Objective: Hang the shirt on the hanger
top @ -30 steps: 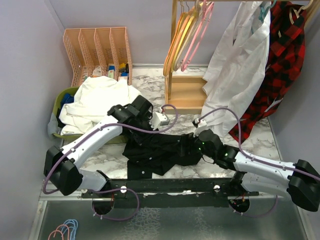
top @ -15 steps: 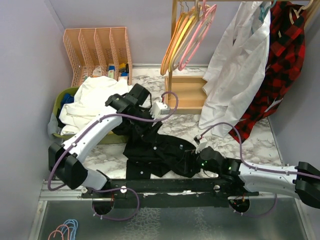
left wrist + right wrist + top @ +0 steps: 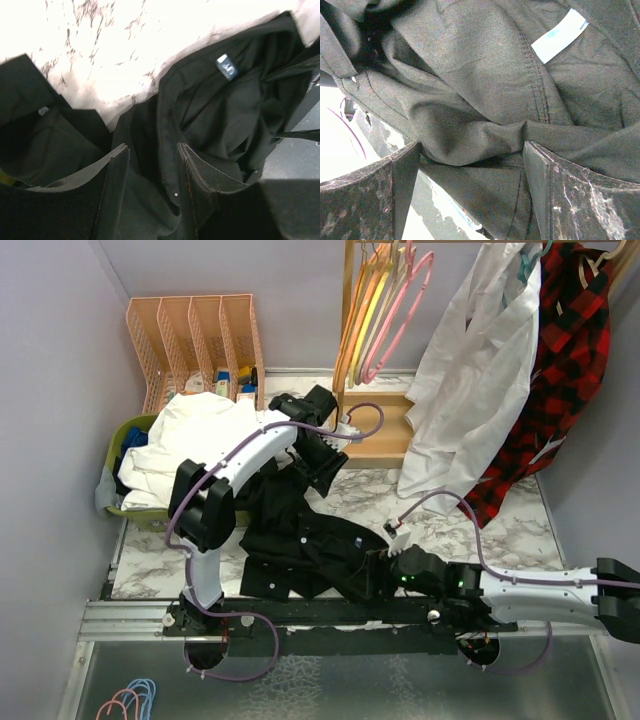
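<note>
Marble table: shirt runs rear-to-front, left end effector, right end effector clamping it.

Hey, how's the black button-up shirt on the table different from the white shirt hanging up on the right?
Colour: the black button-up shirt is dark, the white hanging shirt pale. Pose: the black one lies crumpled on the marble table; the white one drapes downward, long and loose. Both are soft cloth garments.

Black shirt on marble table
</note>
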Controlling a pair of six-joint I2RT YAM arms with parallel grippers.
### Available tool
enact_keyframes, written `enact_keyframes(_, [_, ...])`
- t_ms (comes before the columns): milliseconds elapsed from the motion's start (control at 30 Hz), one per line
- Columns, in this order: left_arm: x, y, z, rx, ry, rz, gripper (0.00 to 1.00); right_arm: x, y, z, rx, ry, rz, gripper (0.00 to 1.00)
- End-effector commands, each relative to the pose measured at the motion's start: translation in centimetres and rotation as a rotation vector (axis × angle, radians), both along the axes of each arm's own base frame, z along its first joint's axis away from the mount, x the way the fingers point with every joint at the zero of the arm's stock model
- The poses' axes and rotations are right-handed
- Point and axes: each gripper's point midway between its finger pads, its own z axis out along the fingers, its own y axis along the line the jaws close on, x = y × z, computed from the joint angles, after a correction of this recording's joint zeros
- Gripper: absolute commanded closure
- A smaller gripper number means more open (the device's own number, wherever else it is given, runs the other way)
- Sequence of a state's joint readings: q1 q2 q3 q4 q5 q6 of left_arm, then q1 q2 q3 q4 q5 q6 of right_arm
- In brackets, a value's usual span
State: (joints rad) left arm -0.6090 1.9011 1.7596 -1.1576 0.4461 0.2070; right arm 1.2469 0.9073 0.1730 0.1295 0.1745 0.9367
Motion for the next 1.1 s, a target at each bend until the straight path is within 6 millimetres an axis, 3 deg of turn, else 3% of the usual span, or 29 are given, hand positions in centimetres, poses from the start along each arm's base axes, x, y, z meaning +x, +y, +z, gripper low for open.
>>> enact_keyframes(0, [-0.4,2.4,-0.7,0.167,-0.022,0.028,0.55,0.6,-2.7,-0.6,-0.090,-0.051,-0.048,0.16])
enact_keyframes(167, [-0.6,2.9,-1.3,0.260,-0.073,0.004,0.57,1.3,-2.4,1.8,-0.059,-0.139,-0.028,0.15])
enact_keyframes(367, [-2.9,2.2,-2.4,0.307,-0.058,-0.080,0.65,0.9,-2.1,1.0,-0.070,-0.122,-0.005,0.14])
enact_keyframes(600, [-2.5,3.5,-4.0,0.409,-0.090,-0.081,0.63,1.0,-1.9,1.6,-0.042,-0.147,0.007,0.14])
enact_keyframes(833, [-3.3,3.9,-5.1,0.446,-0.071,-0.107,0.61,0.9,-2.2,1.8,-0.029,-0.152,0.004,0.14])
enact_keyframes(1067, [-5.1,2.6,-4.6,0.383,-0.008,-0.155,0.60,0.9,-2.3,1.8,-0.028,-0.156,0.004,0.14])
